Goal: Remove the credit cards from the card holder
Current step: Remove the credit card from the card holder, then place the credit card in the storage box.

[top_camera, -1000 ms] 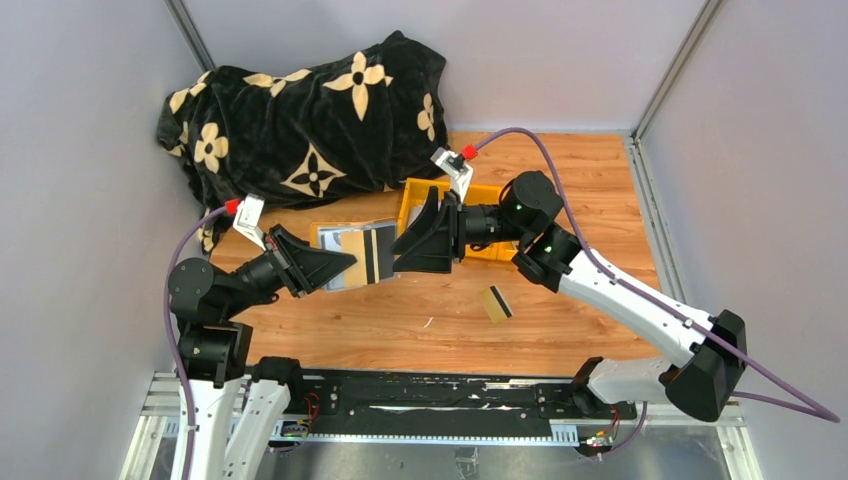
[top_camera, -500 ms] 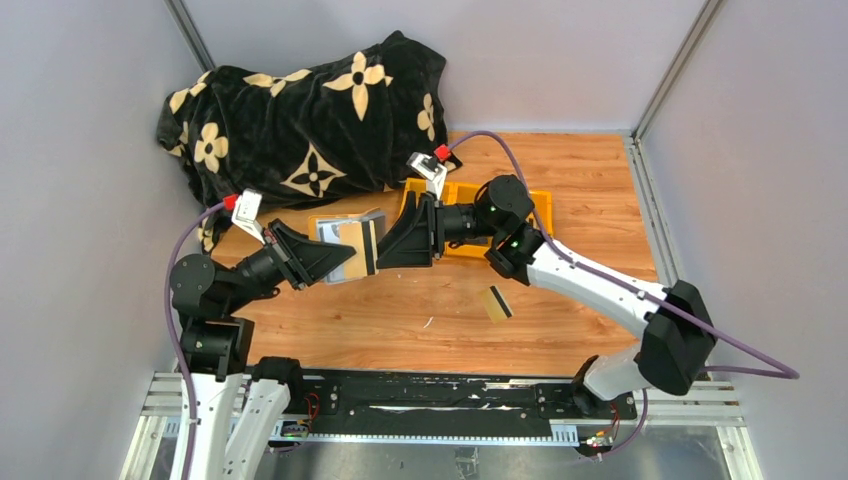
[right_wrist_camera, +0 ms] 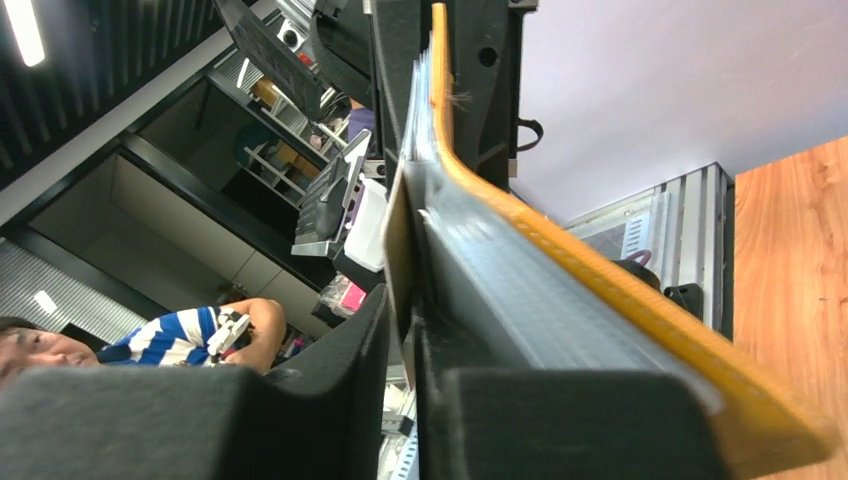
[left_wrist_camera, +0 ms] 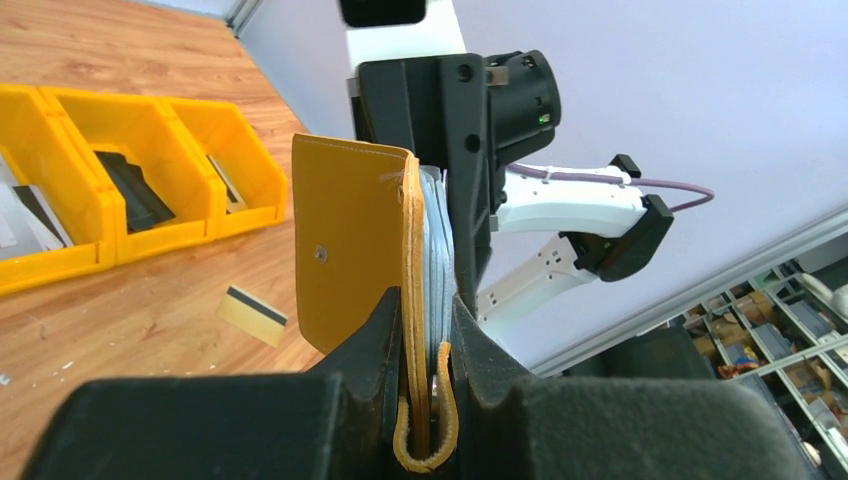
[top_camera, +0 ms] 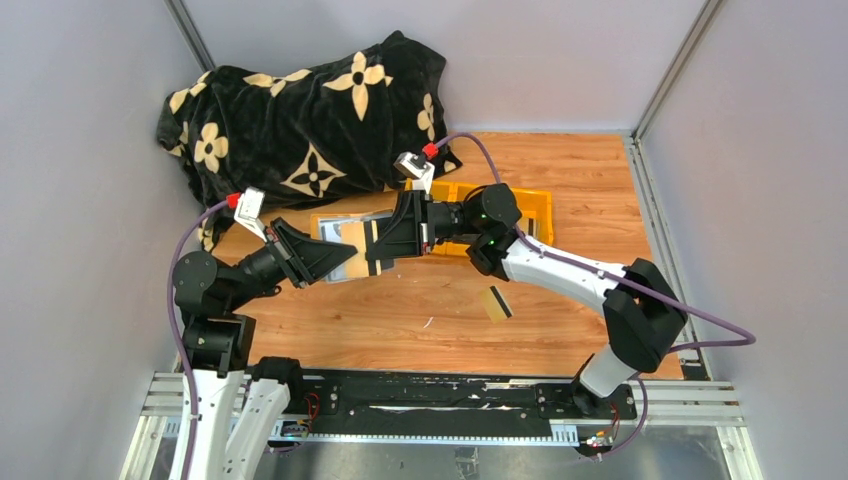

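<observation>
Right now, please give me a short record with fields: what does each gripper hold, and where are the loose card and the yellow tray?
left gripper: shut on the mustard-tan folding card holder, at its folded edge
right gripper: pinching a thin tan card at the holder's open side
loose card: tan-gold plastic card with black stripe, flat on the wooden table
yellow plastic bin tray: behind the right gripper

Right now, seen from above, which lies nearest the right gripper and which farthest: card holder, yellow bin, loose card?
1. Card holder, at the right gripper's fingertips.
2. Yellow bin, beside its wrist, toward the back.
3. Loose card, on the table nearer the front edge.
</observation>
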Available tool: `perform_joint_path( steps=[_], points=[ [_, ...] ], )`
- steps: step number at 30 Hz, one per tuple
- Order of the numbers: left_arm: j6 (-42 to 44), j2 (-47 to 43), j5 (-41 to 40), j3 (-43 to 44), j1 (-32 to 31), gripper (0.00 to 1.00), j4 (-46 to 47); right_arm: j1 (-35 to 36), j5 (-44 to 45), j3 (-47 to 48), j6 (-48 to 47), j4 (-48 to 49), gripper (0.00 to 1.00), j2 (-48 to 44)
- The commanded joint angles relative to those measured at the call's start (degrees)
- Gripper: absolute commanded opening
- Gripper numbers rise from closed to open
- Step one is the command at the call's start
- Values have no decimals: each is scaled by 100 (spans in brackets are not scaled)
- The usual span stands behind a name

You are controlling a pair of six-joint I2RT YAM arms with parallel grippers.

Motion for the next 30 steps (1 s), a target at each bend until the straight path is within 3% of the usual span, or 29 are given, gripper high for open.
perform_joint_path(
  steps=[1, 2, 7, 12, 30],
  points=[
    [-31, -58, 67, 34, 16, 3, 107, 50, 58, 27, 348, 567, 6, 101],
    [-58, -66, 84, 34, 20, 5, 109, -13, 105, -2, 409, 562, 0, 115],
    [-165, -84, 160, 51, 18, 18, 187, -311, 140, -301, 457, 620, 0, -44],
    [-186, -70, 59, 39, 20, 19, 158, -433, 77, -504, -130, -21, 0, -381],
    [474, 79, -332, 363, 21, 2, -503, -1383, -310, -999, -431, -750, 0, -1339]
  ],
)
